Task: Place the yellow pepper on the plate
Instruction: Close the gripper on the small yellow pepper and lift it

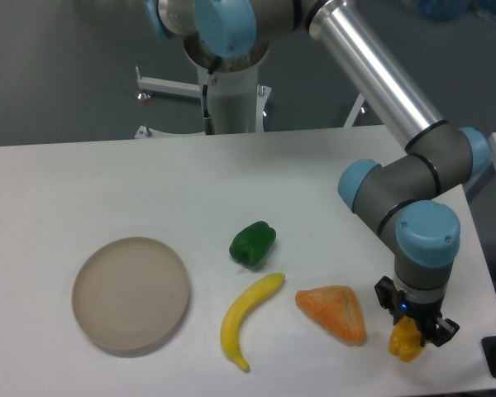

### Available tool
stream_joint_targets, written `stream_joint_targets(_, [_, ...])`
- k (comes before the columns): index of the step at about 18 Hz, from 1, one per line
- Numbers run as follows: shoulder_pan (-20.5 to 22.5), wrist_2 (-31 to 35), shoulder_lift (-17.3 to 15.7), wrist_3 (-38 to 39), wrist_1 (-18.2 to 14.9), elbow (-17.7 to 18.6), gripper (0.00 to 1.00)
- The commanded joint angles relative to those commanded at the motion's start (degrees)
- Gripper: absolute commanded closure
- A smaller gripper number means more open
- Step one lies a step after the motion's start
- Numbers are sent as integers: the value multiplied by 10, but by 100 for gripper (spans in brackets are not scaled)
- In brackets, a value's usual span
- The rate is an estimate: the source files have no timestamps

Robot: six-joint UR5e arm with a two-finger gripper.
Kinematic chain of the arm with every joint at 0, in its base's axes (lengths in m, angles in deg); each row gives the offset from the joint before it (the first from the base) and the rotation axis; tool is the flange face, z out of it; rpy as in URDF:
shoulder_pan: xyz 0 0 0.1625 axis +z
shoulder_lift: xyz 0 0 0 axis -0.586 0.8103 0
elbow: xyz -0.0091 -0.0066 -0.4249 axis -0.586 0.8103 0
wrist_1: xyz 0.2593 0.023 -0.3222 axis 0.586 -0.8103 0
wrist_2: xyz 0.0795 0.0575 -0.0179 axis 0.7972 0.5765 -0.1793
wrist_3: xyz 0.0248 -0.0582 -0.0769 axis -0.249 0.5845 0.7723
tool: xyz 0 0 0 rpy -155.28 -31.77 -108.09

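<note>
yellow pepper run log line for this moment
gripper: around yellow pepper | pepper: right of orange wedge | plate: empty, far left

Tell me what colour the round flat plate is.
Beige-tan, plain with no pattern; the round flat plate shows clearly in the fixed camera view.

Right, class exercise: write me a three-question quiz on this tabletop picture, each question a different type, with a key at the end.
1. True or false: the yellow pepper already lies on the plate.
2. Which item lies nearest the plate? A) the green pepper B) the banana C) the orange wedge
3. Fill in: the gripper has its jaws at either side of the ______ pepper, at the table's right front.

Key
1. False: the pepper sits far right of the plate, between the jaws.
2. B, though the green pepper is not much farther.
3. yellow
</note>
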Motion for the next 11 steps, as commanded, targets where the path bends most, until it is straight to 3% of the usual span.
stream_joint_targets(5, [-4, 3, -10, 4, -6, 9, 62])
stream_joint_targets(11, [-16, 4, -43, 11, -30, 37, 62])
